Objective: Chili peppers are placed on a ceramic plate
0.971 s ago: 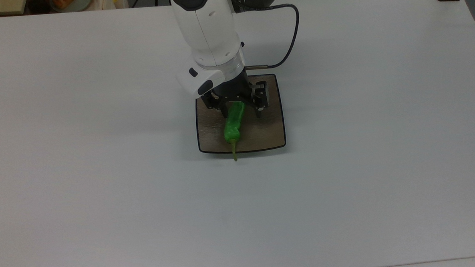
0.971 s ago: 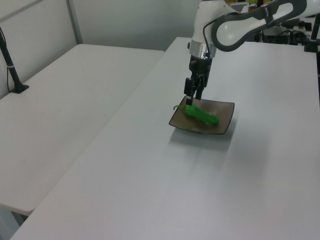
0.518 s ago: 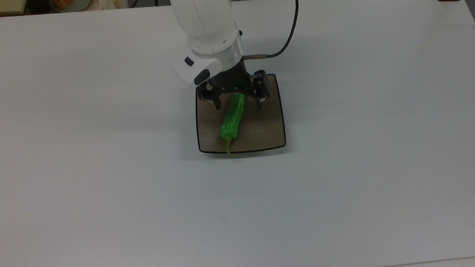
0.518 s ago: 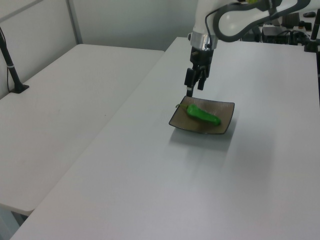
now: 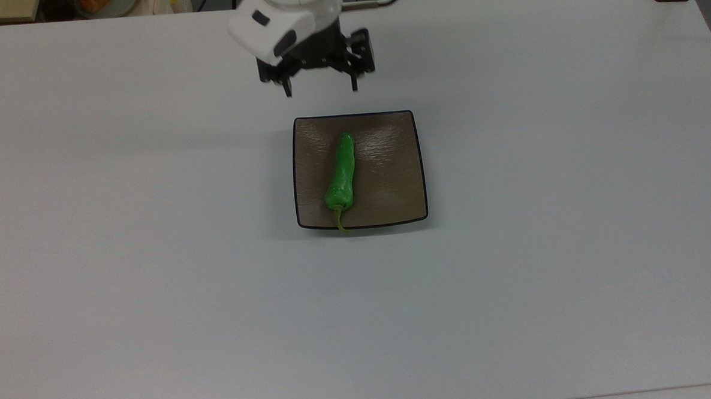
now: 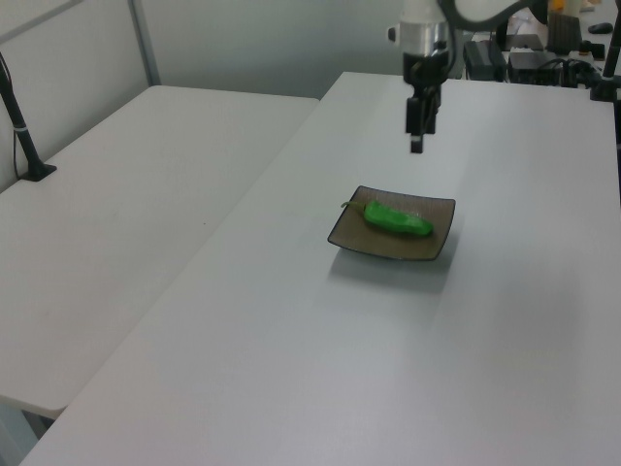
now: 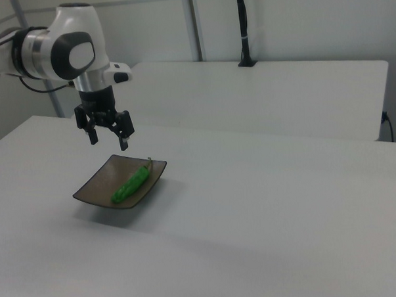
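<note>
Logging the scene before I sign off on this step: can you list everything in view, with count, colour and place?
Bright green wrinkled chili pepper: one, green with an olive stem, lying on the plate, stem end at the top view's lower rim.
Square glossy brown ceramic plate: one, brown with a dark rim, mid-table.
White table: one, white, under the plate.
Second white table: one, white, on the left view's left.
Black post: one, black, on the far table in the right view.
Pincer: one, black, open, raised beyond the plate's far edge, holding nothing.
</note>
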`<state>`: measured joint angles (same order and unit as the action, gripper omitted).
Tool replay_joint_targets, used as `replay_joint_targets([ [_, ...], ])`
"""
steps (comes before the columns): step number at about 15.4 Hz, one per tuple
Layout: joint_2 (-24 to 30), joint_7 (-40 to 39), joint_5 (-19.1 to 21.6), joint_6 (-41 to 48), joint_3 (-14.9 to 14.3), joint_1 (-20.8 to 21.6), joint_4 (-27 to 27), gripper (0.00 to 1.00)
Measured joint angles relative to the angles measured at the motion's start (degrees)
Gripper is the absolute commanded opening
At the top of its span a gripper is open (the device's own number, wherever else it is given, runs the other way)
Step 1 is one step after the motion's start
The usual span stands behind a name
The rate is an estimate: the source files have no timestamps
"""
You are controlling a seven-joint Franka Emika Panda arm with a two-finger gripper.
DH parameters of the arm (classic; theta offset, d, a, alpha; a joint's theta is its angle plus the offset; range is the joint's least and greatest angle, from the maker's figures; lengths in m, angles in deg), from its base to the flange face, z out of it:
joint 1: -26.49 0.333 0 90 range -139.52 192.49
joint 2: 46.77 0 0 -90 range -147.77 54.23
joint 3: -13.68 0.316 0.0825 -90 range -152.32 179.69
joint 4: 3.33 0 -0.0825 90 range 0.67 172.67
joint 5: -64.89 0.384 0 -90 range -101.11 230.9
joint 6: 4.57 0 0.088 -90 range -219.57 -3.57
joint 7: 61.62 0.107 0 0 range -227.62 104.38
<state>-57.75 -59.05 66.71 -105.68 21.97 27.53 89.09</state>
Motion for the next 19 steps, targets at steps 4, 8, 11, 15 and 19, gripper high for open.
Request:
replay_joint_targets([
  [4, 6.0, -2.6, 0.0, 1.7, -1.0, -1.4, 3.4, 1.00],
  [8, 10.7, -2.7, 0.0, 1.4, -1.2, -1.4, 5.6, 1.00],
  [11, 11.6, -2.7, 0.0, -1.0, -1.3, -1.4, 6.0, 1.00],
  [15, 11.5, -2.7, 0.0, -2.0, -2.3, -0.4, 7.8, 1.00],
  [19, 11.5, -2.7, 0.0, -2.0, -2.4, 0.3, 9.5, 1.00],
])
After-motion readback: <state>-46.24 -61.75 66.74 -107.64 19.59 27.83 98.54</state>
